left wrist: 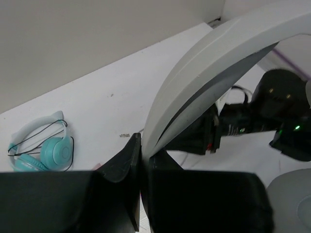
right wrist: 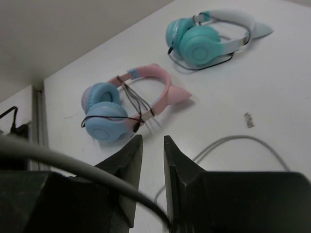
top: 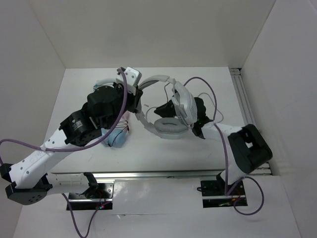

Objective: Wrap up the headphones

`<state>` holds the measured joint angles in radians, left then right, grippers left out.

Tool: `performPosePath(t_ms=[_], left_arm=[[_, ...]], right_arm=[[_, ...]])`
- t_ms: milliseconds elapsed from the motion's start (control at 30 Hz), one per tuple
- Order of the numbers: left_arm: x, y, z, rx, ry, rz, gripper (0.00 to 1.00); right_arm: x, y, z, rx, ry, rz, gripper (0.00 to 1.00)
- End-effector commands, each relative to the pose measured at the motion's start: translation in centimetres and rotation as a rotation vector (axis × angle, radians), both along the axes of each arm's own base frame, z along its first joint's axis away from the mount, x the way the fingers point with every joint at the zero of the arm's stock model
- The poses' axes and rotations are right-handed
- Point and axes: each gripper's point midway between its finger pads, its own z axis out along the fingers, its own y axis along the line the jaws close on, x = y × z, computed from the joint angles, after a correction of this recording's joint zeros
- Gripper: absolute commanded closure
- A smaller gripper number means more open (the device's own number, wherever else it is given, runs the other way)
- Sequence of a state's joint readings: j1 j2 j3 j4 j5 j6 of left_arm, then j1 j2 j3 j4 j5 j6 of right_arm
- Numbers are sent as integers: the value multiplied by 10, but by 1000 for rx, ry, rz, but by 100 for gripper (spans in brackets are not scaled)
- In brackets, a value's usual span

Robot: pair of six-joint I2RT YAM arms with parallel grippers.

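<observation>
The bench (top: 198,148) lies under the headphones (top: 171,128), whose headband arches upward. The left end effector (left wrist: 141,145) is clamped shut on that headband's middle. On the headphones' opposite side, the right end effector (right wrist: 151,145) has its jaws slightly parted and pinches nothing. The thin cable (right wrist: 243,141) trails loose beside the headphones, so it could slip away or snag, leaving the wrap slack.
</observation>
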<state>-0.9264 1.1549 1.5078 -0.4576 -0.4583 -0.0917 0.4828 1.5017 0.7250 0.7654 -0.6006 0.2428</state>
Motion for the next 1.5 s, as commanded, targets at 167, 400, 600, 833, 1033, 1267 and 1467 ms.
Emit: performPosePath(t_ms=[167,400,600,833,1033,1267,1467], left_arm=[[2,38,86,-473,-99,222,100],[17,56,100,-608,-95,393,100],[27,81,99,-638,-108,583,100],[69,125,70,-572,-135,861,100],[116,166,21,-473,-97,1087,100],[156,191,-37,-448,68,1170,100],[159,208,-79,-232,134,1230,100]], right_arm=[[-32,39,-23,193,61,190,66],[-42,66,-51,240,133,247,70],[-44,75,-75,226,176,229,96],[-66,55,-64,197,181,52,100],[-120,69,-35,-2,93,3,100],[-151,83,33,-81,-21,56,100],[-151,56,96,-82,-144,-80,100]])
